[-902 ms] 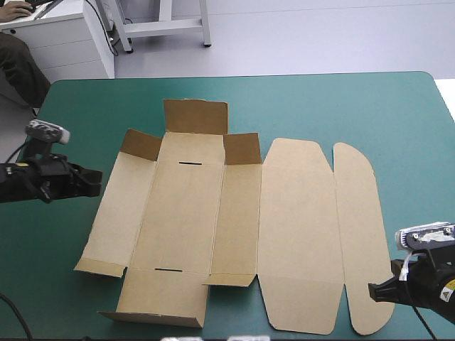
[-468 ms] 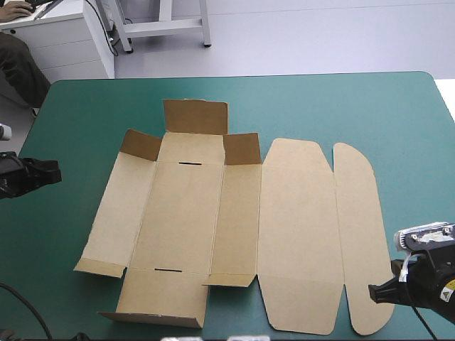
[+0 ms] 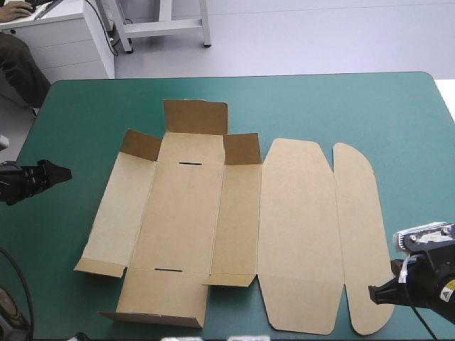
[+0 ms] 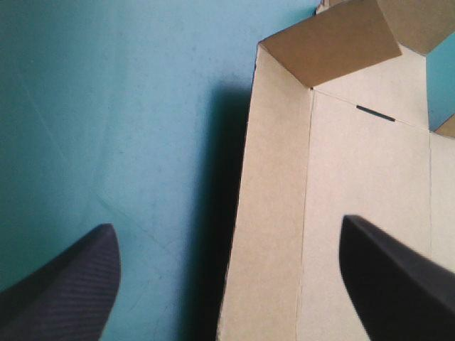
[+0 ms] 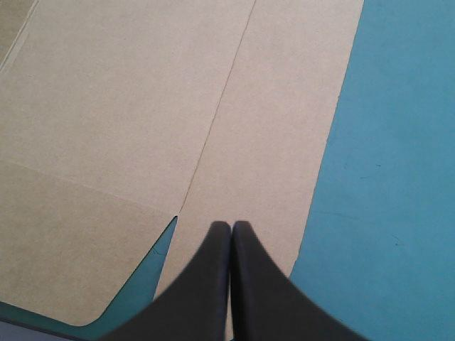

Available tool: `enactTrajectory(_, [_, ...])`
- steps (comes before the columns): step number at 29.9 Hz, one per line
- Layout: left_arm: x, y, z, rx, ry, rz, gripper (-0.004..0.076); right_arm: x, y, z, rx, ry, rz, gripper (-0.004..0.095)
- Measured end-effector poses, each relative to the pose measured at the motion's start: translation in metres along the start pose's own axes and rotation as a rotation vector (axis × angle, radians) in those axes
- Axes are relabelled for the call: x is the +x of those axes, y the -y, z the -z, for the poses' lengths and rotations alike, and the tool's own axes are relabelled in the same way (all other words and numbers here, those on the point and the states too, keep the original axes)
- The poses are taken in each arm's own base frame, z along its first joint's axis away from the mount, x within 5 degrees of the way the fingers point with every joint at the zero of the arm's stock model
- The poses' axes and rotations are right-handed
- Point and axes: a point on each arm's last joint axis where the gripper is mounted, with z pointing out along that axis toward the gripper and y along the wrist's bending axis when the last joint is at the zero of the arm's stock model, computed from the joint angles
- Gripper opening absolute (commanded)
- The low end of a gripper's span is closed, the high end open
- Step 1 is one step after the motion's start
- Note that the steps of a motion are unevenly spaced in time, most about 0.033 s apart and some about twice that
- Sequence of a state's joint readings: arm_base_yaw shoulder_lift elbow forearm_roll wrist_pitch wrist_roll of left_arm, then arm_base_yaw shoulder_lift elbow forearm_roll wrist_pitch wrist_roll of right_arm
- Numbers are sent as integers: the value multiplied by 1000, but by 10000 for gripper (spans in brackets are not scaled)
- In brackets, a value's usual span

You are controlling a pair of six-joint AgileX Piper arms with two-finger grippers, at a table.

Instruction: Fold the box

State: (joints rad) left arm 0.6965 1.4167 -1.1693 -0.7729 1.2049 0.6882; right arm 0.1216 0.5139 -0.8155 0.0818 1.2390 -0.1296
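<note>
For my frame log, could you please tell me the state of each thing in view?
box: unfolded, mostly flat on the teal-green cover, far-end flaps raised.
left gripper: open, empty, left of the box.
right gripper: shut, over the near end of the box's outermost flap; contact unclear.

- Loads of open teal-green cover (image 3: 320, 106) beyond the box (image 3: 185, 213) and off to its right.
- The board's mostly flat, easy to pass over. Only the raised flaps (image 3: 140, 144) at its far and near ends stick up.
- There's a bare strip between the left gripper (image 3: 60, 172), fingers spread, and the box's left edge.
- At the near right tip, the right gripper (image 3: 372, 291) sits with its fingers together.
</note>
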Motion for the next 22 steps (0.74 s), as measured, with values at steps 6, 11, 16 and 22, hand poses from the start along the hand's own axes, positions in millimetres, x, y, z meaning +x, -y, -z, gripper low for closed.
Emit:
enactTrajectory(6, [-1, -25, -30, 50, -81, 89, 643, 0, 0, 0, 0, 0, 3, -20])
enactTrajectory(11, [1, -37, -59, 68, -173, 123, 642, 0, 0, 0, 0, 0, 3, -20])
enactTrajectory(16, [7, -31, -83, 34, -307, 57, 642, 0, 0, 0, 0, 0, 3, -20])
enactTrajectory(22, [10, -9, -98, 42, -380, -38, 642, 0, 0, 0, 0, 0, 4, -20])
